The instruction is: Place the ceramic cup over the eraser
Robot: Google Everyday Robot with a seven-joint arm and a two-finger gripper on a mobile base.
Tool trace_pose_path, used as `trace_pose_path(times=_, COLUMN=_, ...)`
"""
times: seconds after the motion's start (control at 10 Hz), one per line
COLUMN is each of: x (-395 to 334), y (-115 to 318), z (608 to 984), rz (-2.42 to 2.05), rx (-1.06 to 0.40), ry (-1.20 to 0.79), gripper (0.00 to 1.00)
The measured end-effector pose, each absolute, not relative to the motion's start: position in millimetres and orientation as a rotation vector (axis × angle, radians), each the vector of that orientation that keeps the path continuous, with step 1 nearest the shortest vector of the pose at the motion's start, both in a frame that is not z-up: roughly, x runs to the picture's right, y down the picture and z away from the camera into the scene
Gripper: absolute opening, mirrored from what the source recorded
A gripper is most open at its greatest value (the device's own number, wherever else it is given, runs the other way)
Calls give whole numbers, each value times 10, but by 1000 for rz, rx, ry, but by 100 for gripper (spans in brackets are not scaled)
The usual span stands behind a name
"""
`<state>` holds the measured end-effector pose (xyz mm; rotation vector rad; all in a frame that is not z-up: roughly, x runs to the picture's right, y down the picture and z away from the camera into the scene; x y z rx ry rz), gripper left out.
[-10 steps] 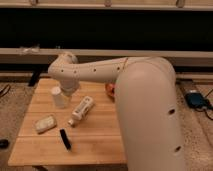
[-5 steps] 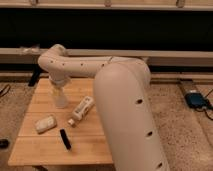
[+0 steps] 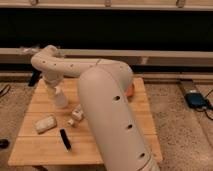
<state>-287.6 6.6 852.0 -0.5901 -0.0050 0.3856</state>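
The white ceramic cup [image 3: 60, 98] stands on the left part of the wooden table [image 3: 115, 145]. My gripper [image 3: 54, 85] hangs from the bent white arm directly above the cup and seems to touch its top. The black eraser [image 3: 65, 138] lies flat near the table's front left, a good way in front of the cup and apart from it. The arm's big white link fills the middle of the view and hides much of the table.
A pale rectangular block [image 3: 45, 123] lies left of the eraser. A white tube-shaped bottle [image 3: 76, 116] lies between cup and eraser, partly behind the arm. An orange bowl [image 3: 131, 90] peeks out right of the arm. A dark wall runs behind the table.
The arm's elbow has swung left and its big link now covers more of the table. The cup, eraser, block and tube have stayed in place.
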Motion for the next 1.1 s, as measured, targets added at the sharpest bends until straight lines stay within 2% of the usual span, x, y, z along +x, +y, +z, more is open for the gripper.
trace_pose_path(times=0.8, x=-3019, y=280, z=8934, rz=268, rx=-523, ry=95, gripper=74)
trace_pose_path(times=0.9, x=-3021, y=297, z=8926, rz=265, rx=-526, ry=99, gripper=69)
trace_pose_path(times=1.1, x=-2976, y=259, z=8690, rz=292, rx=-564, ry=70, gripper=48)
